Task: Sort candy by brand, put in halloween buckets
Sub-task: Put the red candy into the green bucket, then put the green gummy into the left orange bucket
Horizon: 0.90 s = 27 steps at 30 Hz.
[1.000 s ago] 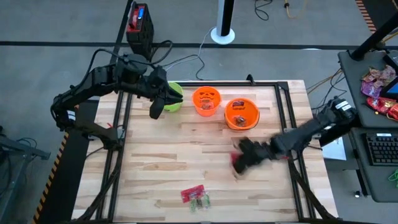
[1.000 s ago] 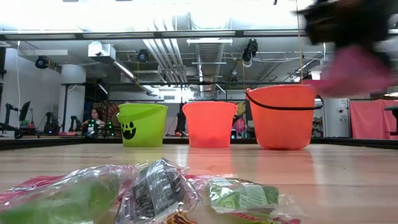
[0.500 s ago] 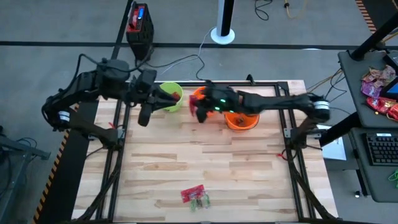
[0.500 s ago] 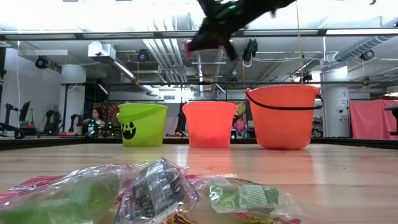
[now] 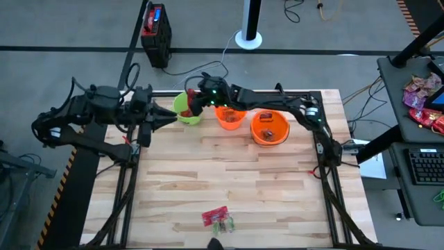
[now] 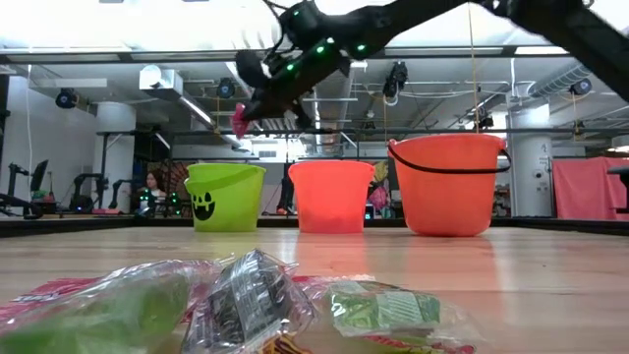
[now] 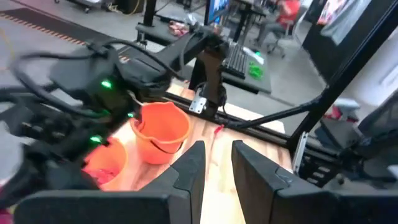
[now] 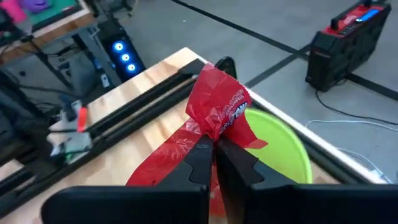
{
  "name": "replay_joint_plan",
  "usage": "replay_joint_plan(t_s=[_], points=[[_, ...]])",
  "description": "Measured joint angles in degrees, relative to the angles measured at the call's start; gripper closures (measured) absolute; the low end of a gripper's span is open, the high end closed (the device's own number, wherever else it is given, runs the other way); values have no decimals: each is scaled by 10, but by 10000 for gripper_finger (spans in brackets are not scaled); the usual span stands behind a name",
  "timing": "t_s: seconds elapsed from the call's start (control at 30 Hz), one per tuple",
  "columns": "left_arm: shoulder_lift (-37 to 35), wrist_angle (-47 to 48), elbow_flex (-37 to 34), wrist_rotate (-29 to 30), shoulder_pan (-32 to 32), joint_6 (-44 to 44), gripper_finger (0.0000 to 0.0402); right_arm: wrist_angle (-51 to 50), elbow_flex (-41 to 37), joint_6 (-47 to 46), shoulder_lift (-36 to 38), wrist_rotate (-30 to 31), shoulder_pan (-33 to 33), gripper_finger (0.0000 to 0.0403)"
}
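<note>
My right gripper (image 5: 196, 99) reaches across the far side of the table and is shut on a red candy packet (image 8: 217, 106). It hangs over the lime green bucket (image 5: 186, 110), also seen in the low view as the packet (image 6: 239, 120) above the green bucket (image 6: 224, 197). The jack-o'-lantern orange bucket (image 5: 231, 114) and the wider orange bucket (image 5: 269, 127), which has candy inside, stand to the green bucket's right. More candy (image 5: 218, 219) lies in a small pile at the near edge. My left gripper (image 5: 148, 125) waits, slightly open, at the table's left edge. My right gripper pinches the red packet at its gathered, crumpled middle (image 8: 214, 132) between the two fingers. One crinkled end sticks out past the fingertips, and the other end trails back along a finger (image 8: 186, 163). The packet is lifted clear, above the green bucket's mouth (image 8: 283, 146).
A red-and-black boxy unit with a blue top (image 5: 154, 24) stands on the floor beyond the far-left corner. Pink and red bags (image 5: 423, 97) lie on a side table to the right. Black frame rails (image 5: 132, 139) run along the table's edges. Bare wood spreads between the buckets and the near candy pile.
My right arm has swung quickly from the right-middle of the table toward the far left. It passed over both orange buckets and ended above the green one, carrying the red packet all the way. My left gripper has drawn back from the green bucket toward the table's left edge.
</note>
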State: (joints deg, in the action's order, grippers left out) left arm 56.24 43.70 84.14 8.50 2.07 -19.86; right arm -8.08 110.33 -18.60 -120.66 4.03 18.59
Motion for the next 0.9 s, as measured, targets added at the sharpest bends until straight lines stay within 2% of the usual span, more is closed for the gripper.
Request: replay_joint_plan(t_s=[0.23,0.37,0.5,0.63,0.9], points=[[-65,-67,-91,0,0,-9,338,-125,155,17,-98,0,6,390],[-74,-71,-102,0,0,-15,338,-176,221,17,-137,0,5,390],[-73,-73,-100,-4,0,-35,338,-199,246,17,-157,0,6,384],[-70,-71,-100,-4,0,-51,338,-204,246,10,-158,0,6,343],[-62,9,-100,1,0,-60,338,-231,246,25,-141,0,1,238]])
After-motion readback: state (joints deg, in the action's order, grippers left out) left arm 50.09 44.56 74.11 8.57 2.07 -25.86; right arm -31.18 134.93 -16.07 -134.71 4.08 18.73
